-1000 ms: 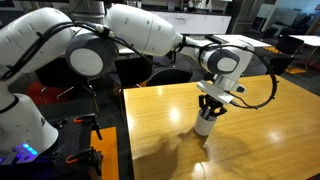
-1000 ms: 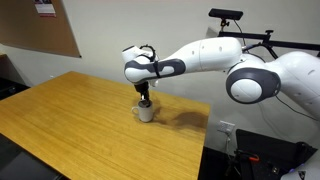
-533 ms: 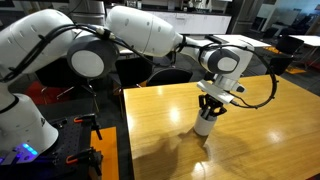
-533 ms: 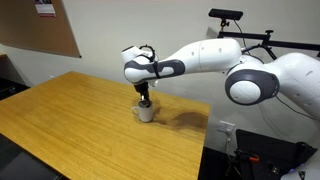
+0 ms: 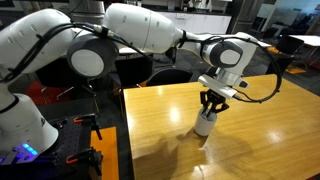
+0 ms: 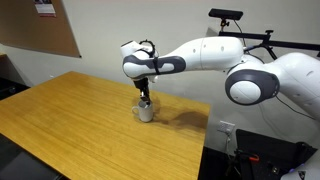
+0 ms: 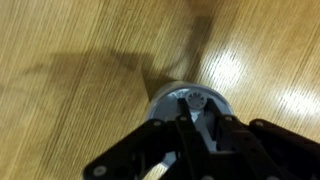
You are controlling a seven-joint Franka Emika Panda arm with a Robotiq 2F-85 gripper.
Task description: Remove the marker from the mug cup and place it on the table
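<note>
— Task items, count and position?
— One mug (image 5: 205, 124), upright on the counter (image 5: 160, 135); the wrist view puts it at 5 o'clock from centre. One marker (image 7: 197, 100): only a small light grey piece shows in the mug's mouth, the rest is hidden.

— The jaws?
— Pointing down, directly over the mug. The fingers (image 7: 186, 125) are drawn near together at the rim. They pinch the marker.

— Surroundings, obstructions?
— One arm (image 6: 215, 60) reaches in from 3 o'clock in an exterior view, and hides most of the mug's mouth. One corkboard (image 6: 40, 28) hangs at 10 o'clock from the mug. Beyond the counter, at 12 o'clock, stand dark chairs (image 5: 172, 74), number unclear, and a white-topped table (image 5: 240, 42), all well apart from the mug.
</note>
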